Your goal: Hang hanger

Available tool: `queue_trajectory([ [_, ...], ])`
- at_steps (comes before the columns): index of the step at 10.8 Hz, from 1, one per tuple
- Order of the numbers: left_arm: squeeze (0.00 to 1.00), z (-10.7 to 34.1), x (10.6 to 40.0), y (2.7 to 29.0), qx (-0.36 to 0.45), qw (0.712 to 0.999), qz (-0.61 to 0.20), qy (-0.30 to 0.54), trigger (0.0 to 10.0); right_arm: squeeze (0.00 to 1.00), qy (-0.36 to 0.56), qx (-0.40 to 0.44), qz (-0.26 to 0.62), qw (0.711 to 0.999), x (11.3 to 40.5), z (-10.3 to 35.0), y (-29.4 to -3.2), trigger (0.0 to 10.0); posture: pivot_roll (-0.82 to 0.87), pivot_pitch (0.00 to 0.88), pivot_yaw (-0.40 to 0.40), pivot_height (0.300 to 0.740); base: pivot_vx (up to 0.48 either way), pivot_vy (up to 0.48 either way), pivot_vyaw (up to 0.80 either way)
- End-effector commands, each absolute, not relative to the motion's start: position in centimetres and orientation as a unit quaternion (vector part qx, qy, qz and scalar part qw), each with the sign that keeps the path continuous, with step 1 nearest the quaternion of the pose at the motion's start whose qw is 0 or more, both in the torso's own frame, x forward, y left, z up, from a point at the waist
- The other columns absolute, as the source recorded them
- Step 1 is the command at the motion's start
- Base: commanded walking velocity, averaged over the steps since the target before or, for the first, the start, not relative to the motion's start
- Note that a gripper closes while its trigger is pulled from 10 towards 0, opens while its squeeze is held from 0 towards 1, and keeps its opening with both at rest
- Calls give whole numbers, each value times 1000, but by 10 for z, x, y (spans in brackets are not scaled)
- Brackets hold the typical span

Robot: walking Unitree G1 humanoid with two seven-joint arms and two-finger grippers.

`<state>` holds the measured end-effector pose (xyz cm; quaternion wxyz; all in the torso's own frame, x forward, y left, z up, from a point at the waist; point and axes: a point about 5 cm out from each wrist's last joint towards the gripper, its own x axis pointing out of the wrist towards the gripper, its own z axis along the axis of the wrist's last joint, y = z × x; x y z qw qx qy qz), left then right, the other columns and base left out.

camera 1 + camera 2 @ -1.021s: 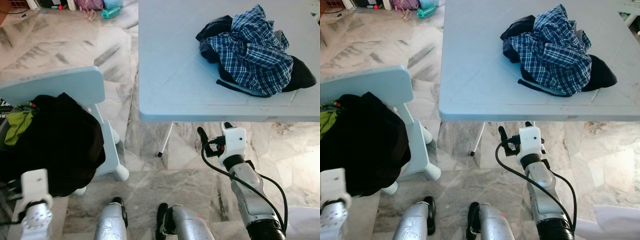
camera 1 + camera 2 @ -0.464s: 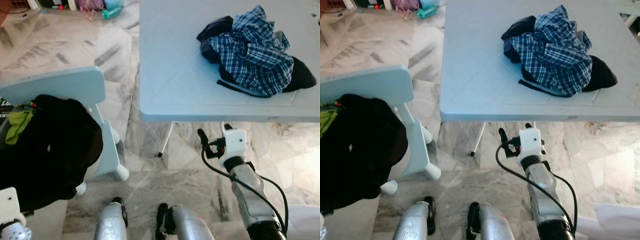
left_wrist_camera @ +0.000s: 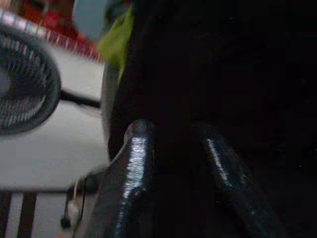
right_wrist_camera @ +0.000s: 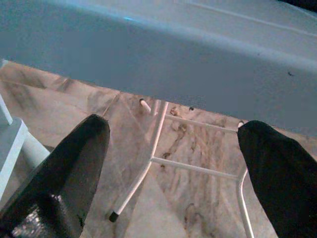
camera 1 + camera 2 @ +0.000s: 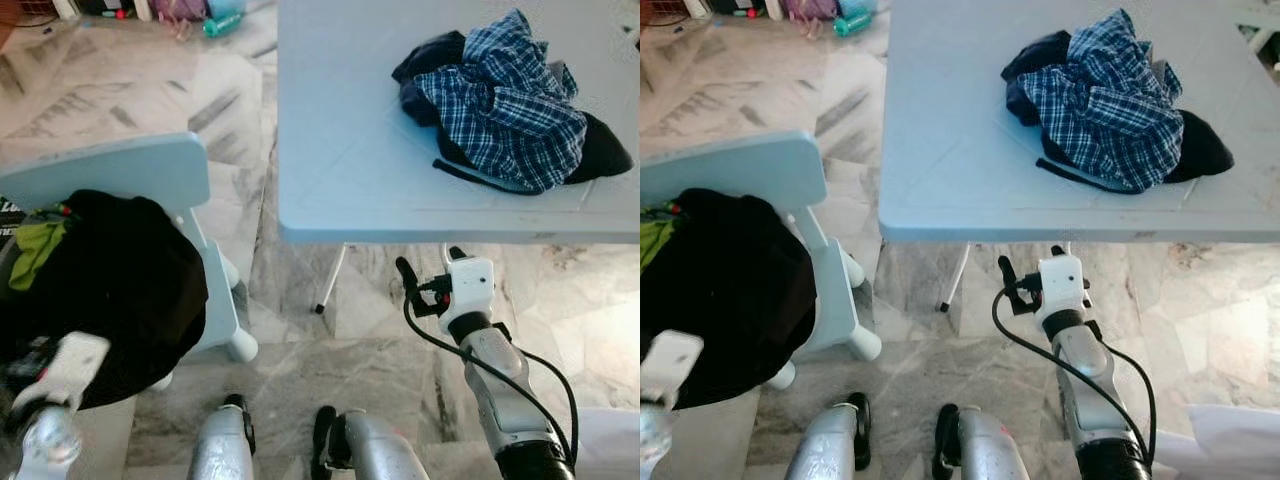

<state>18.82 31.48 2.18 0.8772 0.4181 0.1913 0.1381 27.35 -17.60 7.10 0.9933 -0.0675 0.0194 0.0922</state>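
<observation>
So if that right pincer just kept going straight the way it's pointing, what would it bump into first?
Probably nothing soon. The right pincer, fingers wide apart, points just beneath the edge of the blue table, toward its thin white legs and the marble floor. A leg would likely come first, though depth is unclear.

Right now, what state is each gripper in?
Left gripper: fingers slightly apart, against the black garment; grip cannot be told.
Right gripper: open, empty, below the table edge.

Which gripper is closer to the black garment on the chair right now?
Left. The left gripper is right up against the black garment on the chair. The right gripper hangs open below the table edge, well off to the side.
</observation>
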Motion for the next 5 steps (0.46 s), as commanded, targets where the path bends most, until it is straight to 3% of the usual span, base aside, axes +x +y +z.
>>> queue_trajectory([
  [1, 1000, 17, 181, 307, 436, 873, 99, 195, 10000, 0, 26, -69, 96, 993, 272, 68, -175, 10000, 50, 250, -86, 740, 0, 0, 0],
  [3, 1000, 21, 188, 284, 451, 878, 29, 155, 10000, 0, 25, -67, 97, 993, 274, 68, -172, 10000, 56, 249, -80, 740, 0, 0, 0],
  [5, 1000, 24, 193, 249, 374, 920, -38, 110, 10000, 0, 24, -62, 97, 993, 273, 67, -172, 10000, 56, 248, -76, 740, 0, 0, 0],
])
